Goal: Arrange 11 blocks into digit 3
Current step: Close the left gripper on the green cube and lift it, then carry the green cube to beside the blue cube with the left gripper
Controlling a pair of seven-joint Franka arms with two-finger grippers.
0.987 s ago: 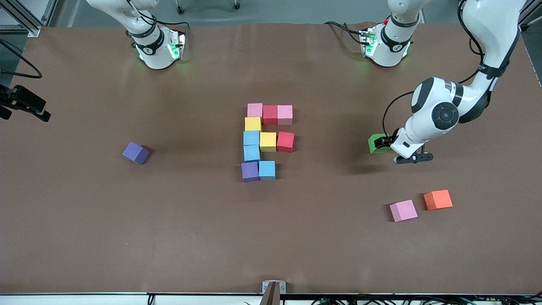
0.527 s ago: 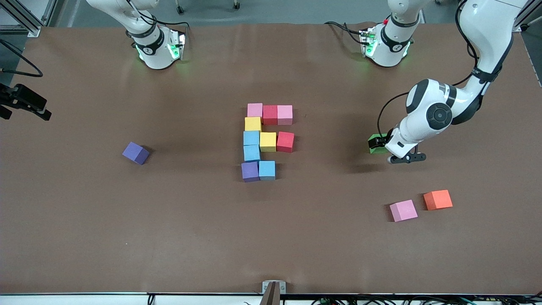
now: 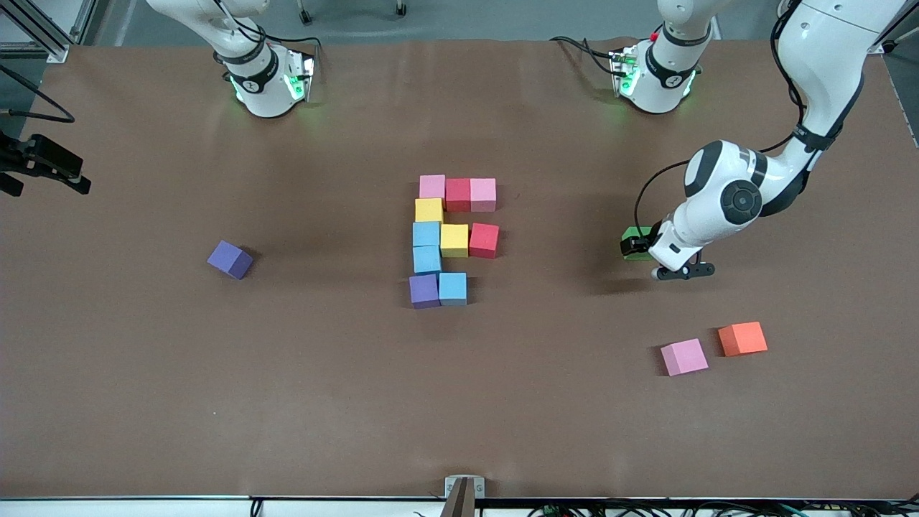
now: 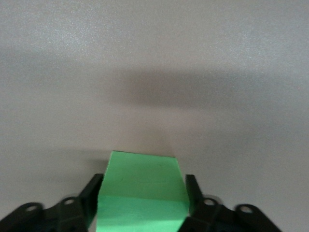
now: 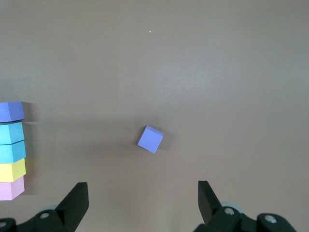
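Observation:
The digit figure [image 3: 452, 240] lies mid-table: a top bar of pink, red and pink cubes, a spine of yellow, light blue, light blue and purple, a middle bar with yellow and red, and a light blue cube [image 3: 452, 289] beside the purple one. My left gripper [image 3: 636, 245] is closing on the green block [image 3: 635, 233], low over the table toward the left arm's end. In the left wrist view the green block [image 4: 141, 174] fills the left gripper [image 4: 143, 186]. My right gripper [image 5: 143, 191] is open and empty, high over a loose purple cube [image 5: 150, 138].
A loose purple cube [image 3: 230, 259] lies toward the right arm's end. A loose pink cube [image 3: 684, 357] and an orange cube [image 3: 742, 338] lie side by side, nearer the front camera than the left gripper. Bare brown table surrounds the figure.
My left gripper has shifted a little toward the figure, around the green block, and now covers more of the block. My right gripper has also shifted slightly.

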